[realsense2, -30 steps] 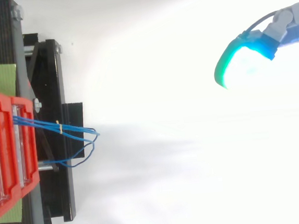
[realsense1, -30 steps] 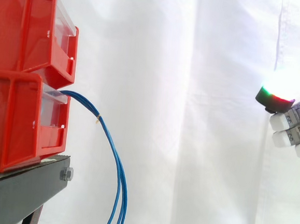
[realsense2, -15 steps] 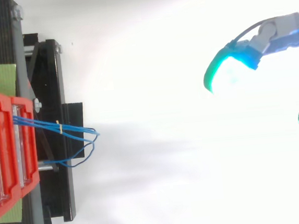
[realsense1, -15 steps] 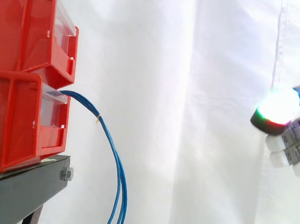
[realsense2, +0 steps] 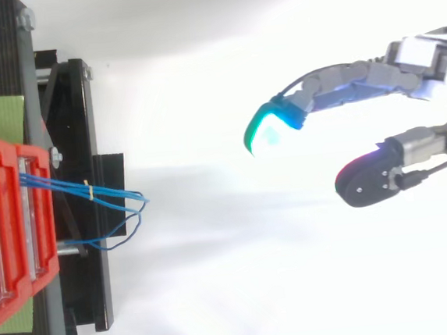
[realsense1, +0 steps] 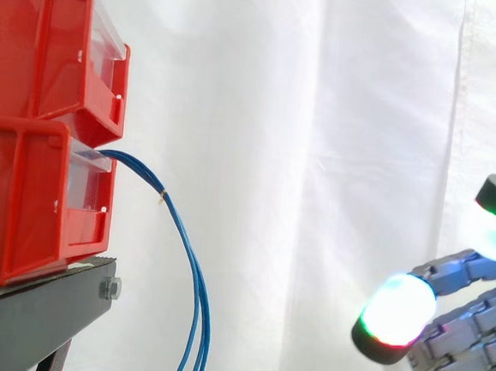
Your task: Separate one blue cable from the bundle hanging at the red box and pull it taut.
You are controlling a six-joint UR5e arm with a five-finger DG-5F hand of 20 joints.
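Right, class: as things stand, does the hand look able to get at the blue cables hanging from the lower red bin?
Probably yes: the open hand sits apart from the blue cables, with nothing between them, and they hang free beyond the lower red bin.

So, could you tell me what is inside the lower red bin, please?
Blue cables emerge from the lower red bin at its front and hang down, bound by a yellow tie. Their ends inside are hidden by its wall.
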